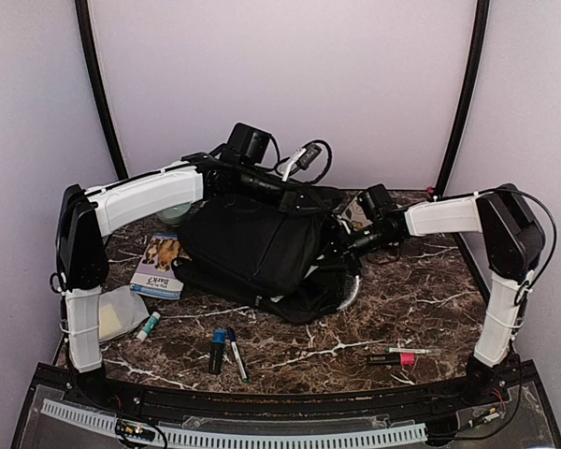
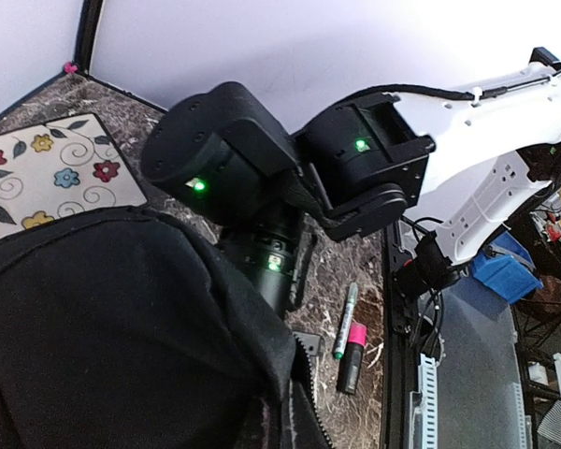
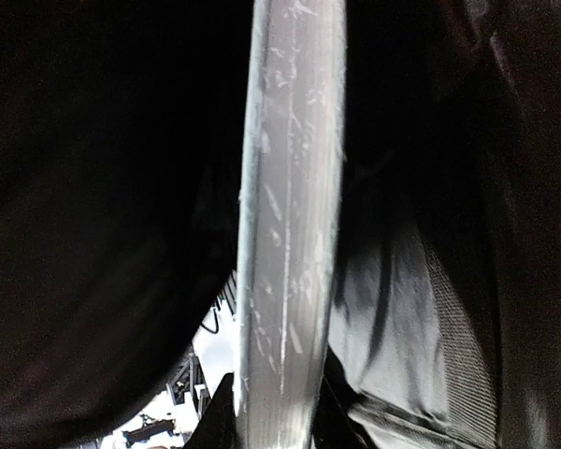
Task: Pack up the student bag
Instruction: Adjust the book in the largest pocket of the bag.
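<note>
Pale lilac walls (image 1: 290,84) closed in a dark, marble-patterned tabletop (image 1: 355,327) veined with white, two black curved poles (image 1: 96,84) rose at the back corners, and soft, even light fell throughout.

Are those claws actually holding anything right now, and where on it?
The left claw seems to pinch the student bag's upper rear edge. The right claw seems to grip a pale flat strip by its near end; fingers hidden.

Left arm (image 1: 140,198), right arm (image 1: 446,216) bent inward; left pincer (image 1: 297,195) closed
</note>
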`<state>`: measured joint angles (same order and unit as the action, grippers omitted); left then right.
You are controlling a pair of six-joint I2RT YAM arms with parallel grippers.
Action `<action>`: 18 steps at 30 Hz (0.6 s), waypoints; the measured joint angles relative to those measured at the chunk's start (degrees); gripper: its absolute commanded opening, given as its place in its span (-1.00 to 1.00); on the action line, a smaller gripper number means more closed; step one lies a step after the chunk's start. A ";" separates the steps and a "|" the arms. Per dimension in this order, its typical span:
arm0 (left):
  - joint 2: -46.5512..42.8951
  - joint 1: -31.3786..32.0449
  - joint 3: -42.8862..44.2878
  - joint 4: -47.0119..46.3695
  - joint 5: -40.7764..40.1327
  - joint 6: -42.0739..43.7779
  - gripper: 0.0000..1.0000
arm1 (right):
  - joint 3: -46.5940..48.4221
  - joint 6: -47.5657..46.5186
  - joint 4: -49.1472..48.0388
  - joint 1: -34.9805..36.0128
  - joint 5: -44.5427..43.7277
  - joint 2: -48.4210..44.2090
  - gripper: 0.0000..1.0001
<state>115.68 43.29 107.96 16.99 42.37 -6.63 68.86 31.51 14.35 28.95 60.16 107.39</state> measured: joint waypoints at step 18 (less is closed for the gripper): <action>2.19 1.09 2.01 4.33 2.03 4.63 -1.00 | -1.03 -6.54 2.84 0.15 -8.22 -7.04 0.48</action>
<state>117.86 44.38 109.97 21.32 44.40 -2.00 67.83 24.97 17.19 29.10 51.94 100.36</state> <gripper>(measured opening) 0.023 0.693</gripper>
